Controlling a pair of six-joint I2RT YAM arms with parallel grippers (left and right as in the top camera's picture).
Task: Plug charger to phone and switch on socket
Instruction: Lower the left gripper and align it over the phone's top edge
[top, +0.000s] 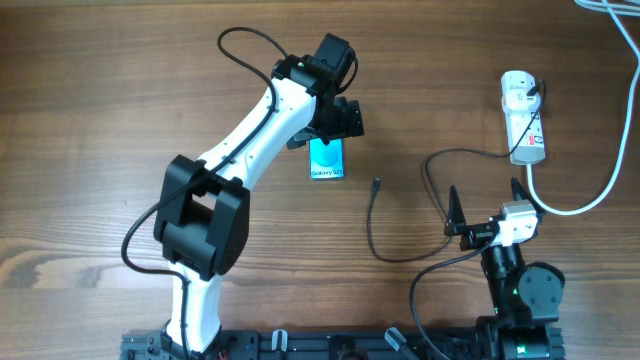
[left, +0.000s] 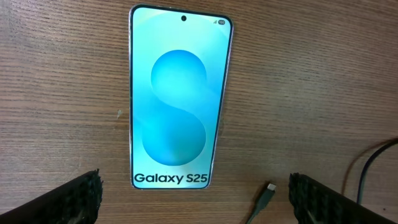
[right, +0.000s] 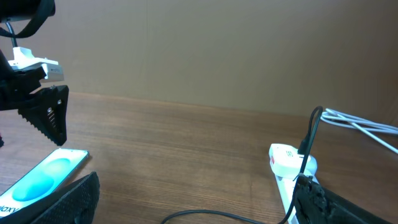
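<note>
Left pincer gapes wide over the flat cyan-screened phone, the thin black charger cable tip beside one finger. Right pincer stands wide too, the long white power strip ahead.

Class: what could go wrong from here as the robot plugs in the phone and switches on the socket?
1. The phone lies loose; the open left tool above it may nudge it.
2. The charger plug is small and apart from the phone; it may slip.
3. The red switch on the socket is small; the right tool might miss it.

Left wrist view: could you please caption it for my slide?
Open left gripper hovers over the screen-up phone on the table, charger plug lying unplugged nearby.
</note>
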